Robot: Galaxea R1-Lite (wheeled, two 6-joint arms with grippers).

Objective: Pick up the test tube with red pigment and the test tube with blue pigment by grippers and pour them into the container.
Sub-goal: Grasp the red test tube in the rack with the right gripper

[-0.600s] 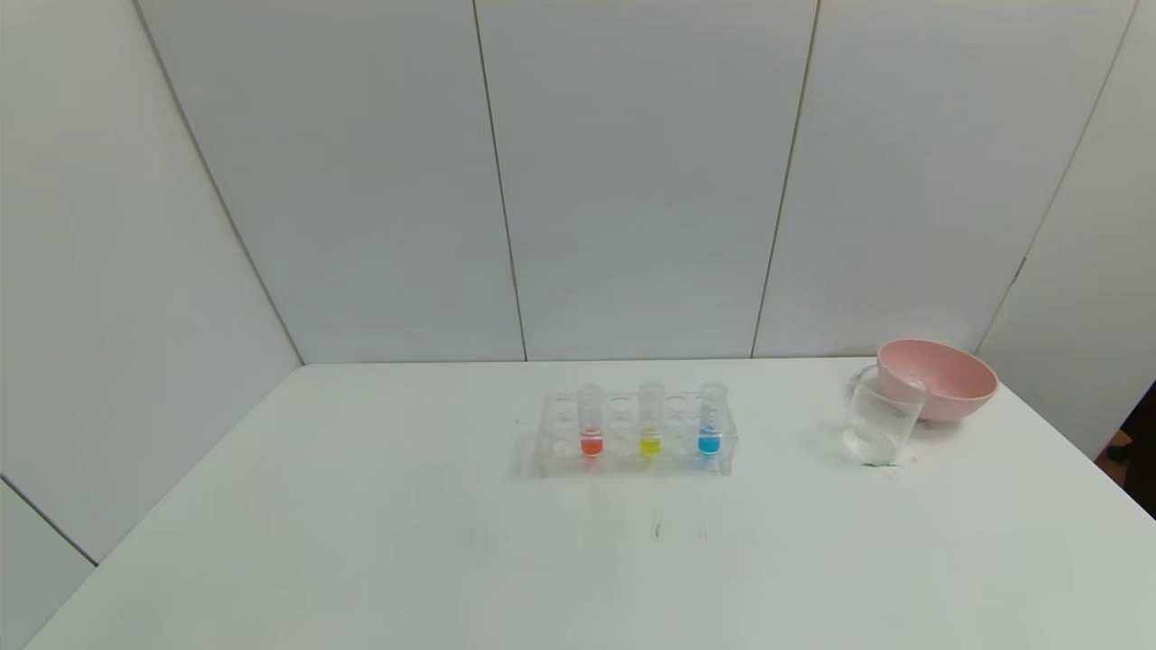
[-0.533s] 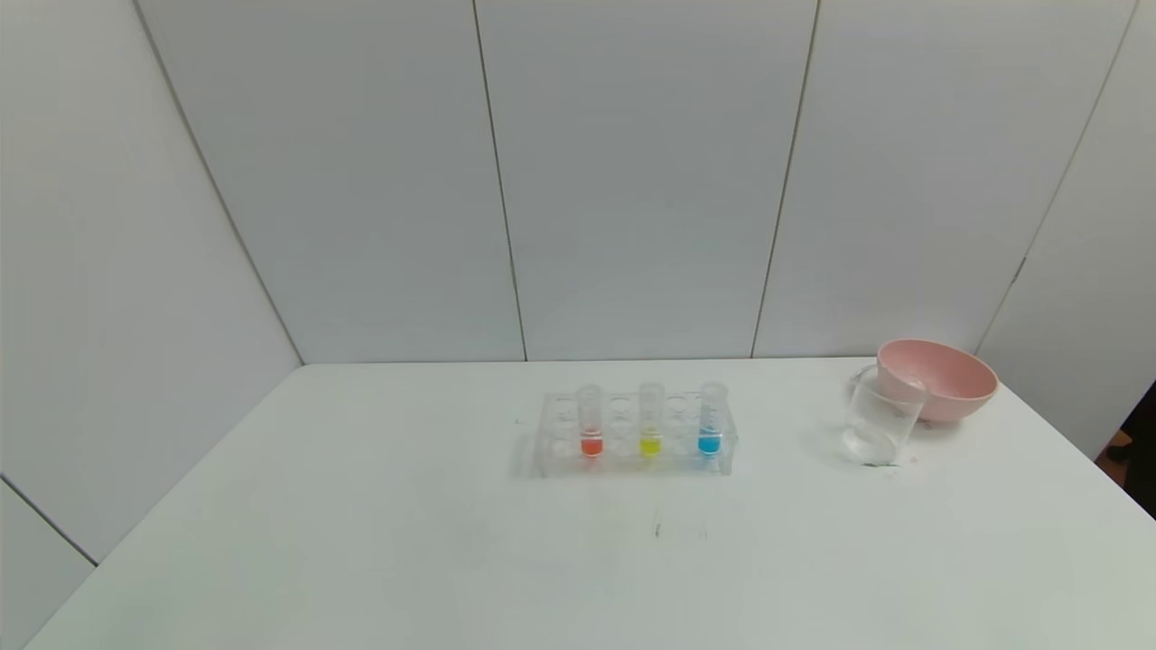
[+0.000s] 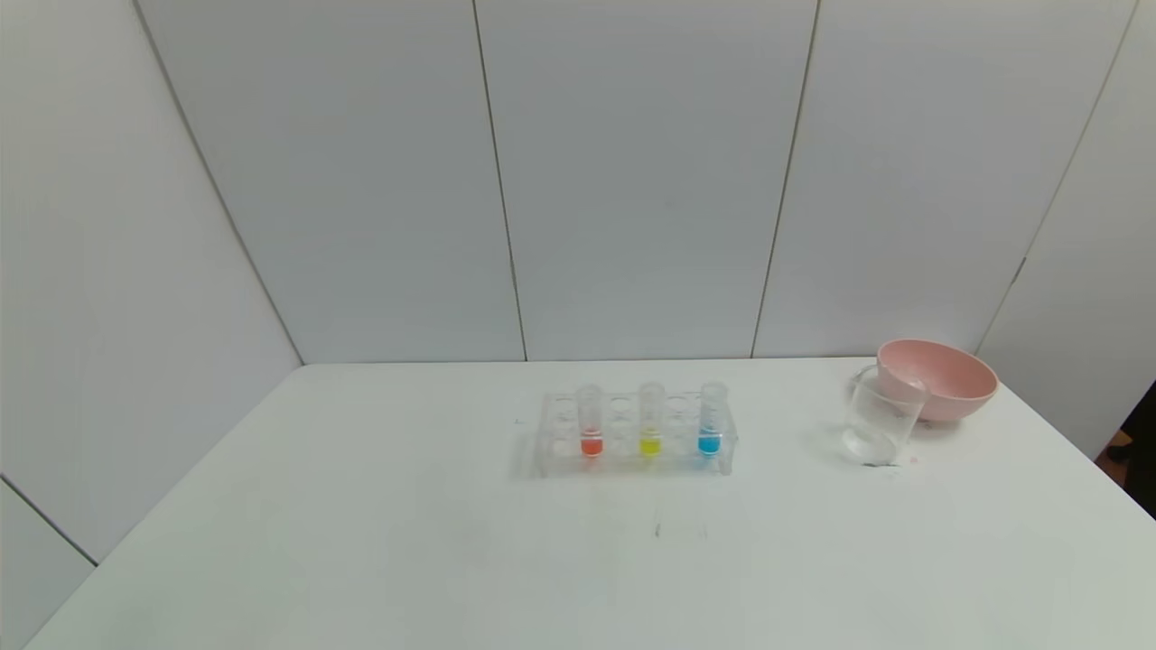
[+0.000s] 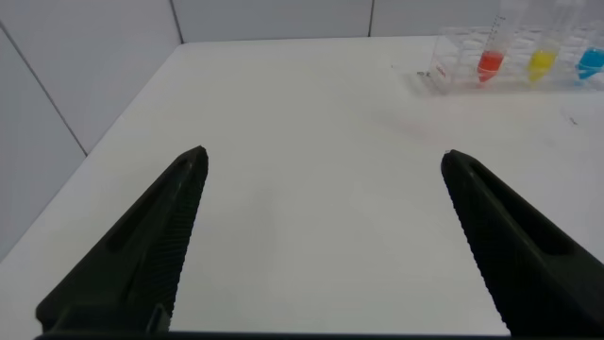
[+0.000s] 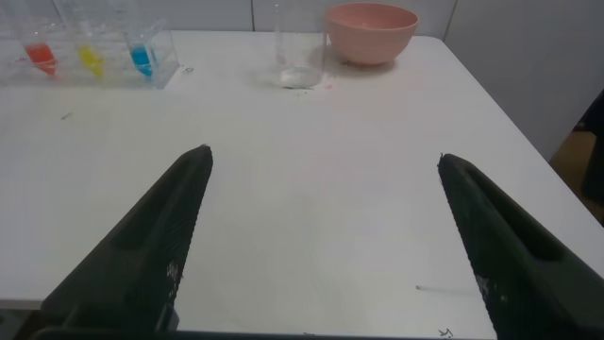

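Plain white counter point(image 3: 361, 542), grey panelled walls behind, nothing fancy. Starting from the hands: the left hand point(image 4: 321, 236) is parked low over the near-left part of the counter with its fingers spread wide and nothing between them, and the right hand point(image 5: 326, 236) is parked the same way on the near-right, fingers wide apart, empty too.

Out from there, the clear rack point(image 3: 632, 435) sits mid-counter at about 12 o'clock. The test tube with red pigment point(image 3: 591, 422) is slotted upright at the rack's 9 o'clock end, a yellow tube point(image 3: 650, 421) in the middle, the test tube with blue pigment point(image 3: 711, 421) at the 3 o'clock end. The container point(image 3: 880, 417) is well off at roughly 2 o'clock, just in front of the pink bowl point(image 3: 944, 377), and looks empty.

So basically nothing is done yet: both grabs and both pours are left.

Compared with the earlier head frames, nothing has been moved.
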